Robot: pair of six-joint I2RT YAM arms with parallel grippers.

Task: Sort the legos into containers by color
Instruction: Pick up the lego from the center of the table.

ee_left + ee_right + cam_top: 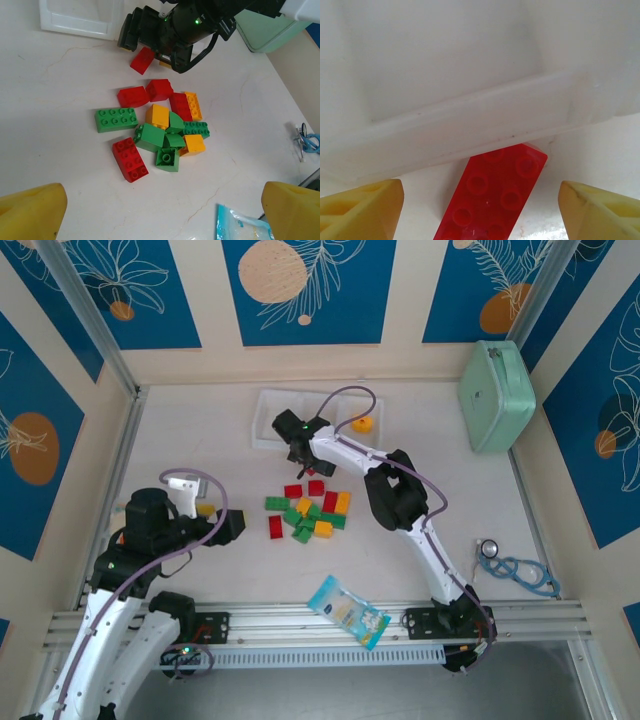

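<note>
The legos lie in a loose pile of red, green and yellow-orange bricks mid-table, seen closer in the left wrist view. The round orange ring piece sits apart, in the right end of the white tray. One red brick lies flat on the table against the tray's near wall, between the wide-apart fingers of my right gripper, which is open and not touching it. That same brick shows under the right gripper. My left gripper hovers open and empty, left of the pile.
A mint-green case stands at the back right. A blue-and-white snack packet lies near the front rail. A blue stethoscope-like item rests at the right edge. Walls close in the table on three sides.
</note>
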